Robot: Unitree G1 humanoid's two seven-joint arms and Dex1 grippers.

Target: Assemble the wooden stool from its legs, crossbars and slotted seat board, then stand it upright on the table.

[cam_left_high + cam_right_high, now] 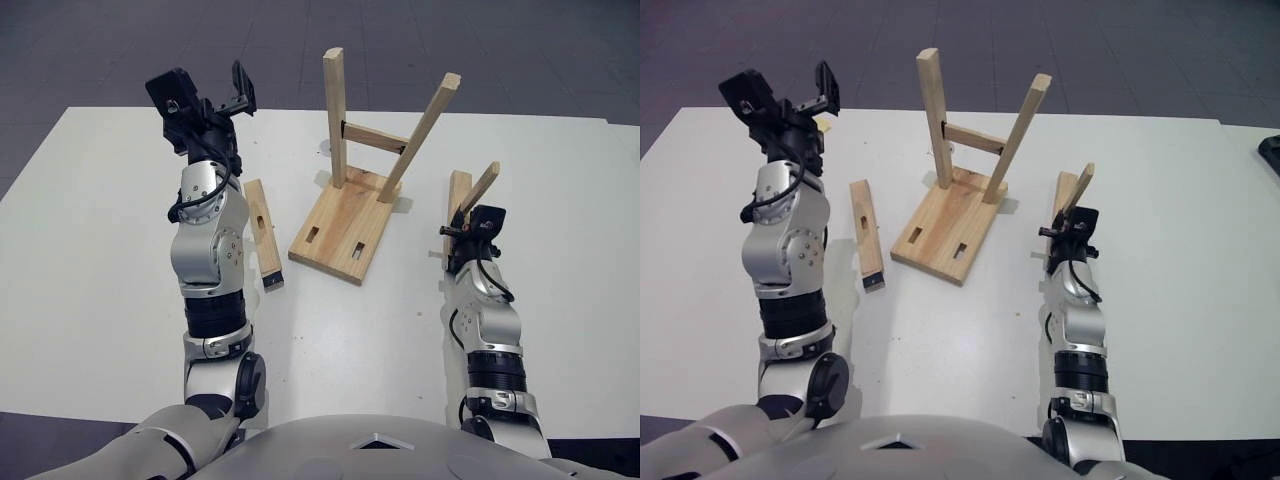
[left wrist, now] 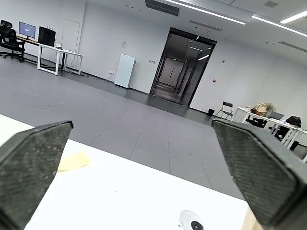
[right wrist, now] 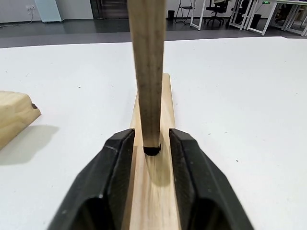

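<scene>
Stool seat board (image 1: 335,232) lies flat mid-table (image 1: 90,260), two upright legs (image 1: 336,110) standing in it, joined by a crossbar (image 1: 375,137). To the board's right, the right gripper (image 3: 151,139) releases a tilted leg (image 3: 147,72) over a flat leg (image 3: 165,96). The left gripper (image 1: 205,88) hangs raised, fingers spread wide, above a loose leg (image 1: 263,235).

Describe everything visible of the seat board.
The seat board, pale wood, lies flat on the table. An upright leg and a leaning leg stand in its far end, joined by a crossbar. Two near slots are empty. The right gripper, letting go of a stick, and the open left gripper are apart from it.
</scene>
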